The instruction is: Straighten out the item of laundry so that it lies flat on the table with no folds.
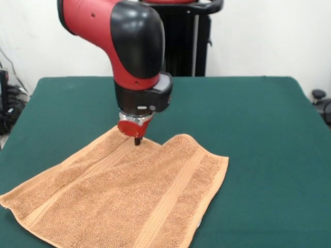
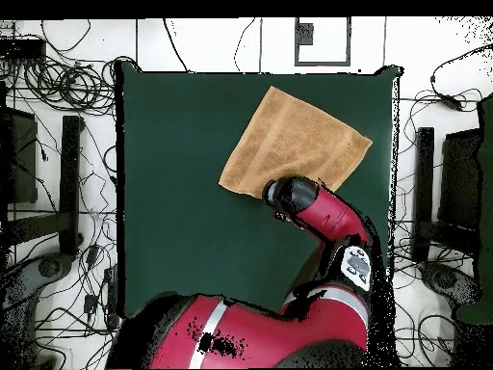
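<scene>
From my remote station, I saw the red and black arm (image 1: pixel 129 46) reaching down over the green desk (image 1: pixel 258 134), its hand (image 1: pixel 138 140) lowered onto the far edge of the orange-tan towel (image 1: pixel 129 196). The dark tip of the hand met the cloth left of a shallow dip in that edge, between two raised bumps of fabric. I could not tell whether the hand was released or clenched, as only a single dark tip showed beneath the red wrist.

In the front view, the towel lay spread toward the desk's near edge, on the left half, one corner close to the near left corner of the desk and the right corner pointing toward the middle. Two woven bands ran across it on a slant. A small white tag (image 1: pixel 199 222) peeked out at the lower right edge.

From overhead, the towel (image 2: pixel 298 135) sat turned like a diamond close to the desk's (image 2: pixel 173 173) edge farthest from the robot's base, nearer the right side. The arm (image 2: pixel 327 217) stretched from the base at the bottom and covered the towel's nearest corner. Cables (image 2: pixel 67 87) lay on the floor around the desk.
</scene>
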### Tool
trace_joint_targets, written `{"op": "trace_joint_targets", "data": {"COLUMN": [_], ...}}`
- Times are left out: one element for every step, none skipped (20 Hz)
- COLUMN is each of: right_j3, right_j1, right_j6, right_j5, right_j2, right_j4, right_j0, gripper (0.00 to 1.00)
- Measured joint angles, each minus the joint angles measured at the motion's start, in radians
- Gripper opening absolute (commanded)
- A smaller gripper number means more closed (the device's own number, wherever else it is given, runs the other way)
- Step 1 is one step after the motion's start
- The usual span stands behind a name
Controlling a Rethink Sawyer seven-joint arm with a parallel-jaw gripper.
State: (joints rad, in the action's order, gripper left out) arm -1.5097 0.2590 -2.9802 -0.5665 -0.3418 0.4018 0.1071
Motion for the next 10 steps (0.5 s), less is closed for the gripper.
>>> {"op": "trace_joint_targets", "data": {"right_j3": [0.004, 0.009, 0.023, 0.031, 0.04, 0.048, 0.052, 0.059, 0.062, 0.066], "right_j1": [-0.007, -0.013, -0.025, -0.03, -0.035, -0.04, -0.043, -0.048, -0.05, -0.053], "right_j6": [0.0, 0.0, 0.0, 0.0, 0.0, 0.0, 0.0, 0.0, 0.0, 0.0], "right_j5": [-0.005, -0.009, -0.019, -0.028, -0.038, -0.047, -0.05, -0.057, -0.06, -0.066], "right_j2": [-0.005, -0.01, -0.022, -0.029, -0.036, -0.043, -0.045, -0.051, -0.053, -0.056], "right_j4": [0.0, 0.0, 0.001, 0.0, 0.0, 0.0, 0.0, 0.0, 0.0, 0.0], "right_j0": [-0.003, -0.006, -0.012, -0.016, -0.021, -0.025, -0.026, -0.029, -0.03, -0.033], "gripper": [0.0, 0.0, 0.0, 0.0, 0.0, 0.0, 0.0, 0.0, 0.0, 0.0]}}
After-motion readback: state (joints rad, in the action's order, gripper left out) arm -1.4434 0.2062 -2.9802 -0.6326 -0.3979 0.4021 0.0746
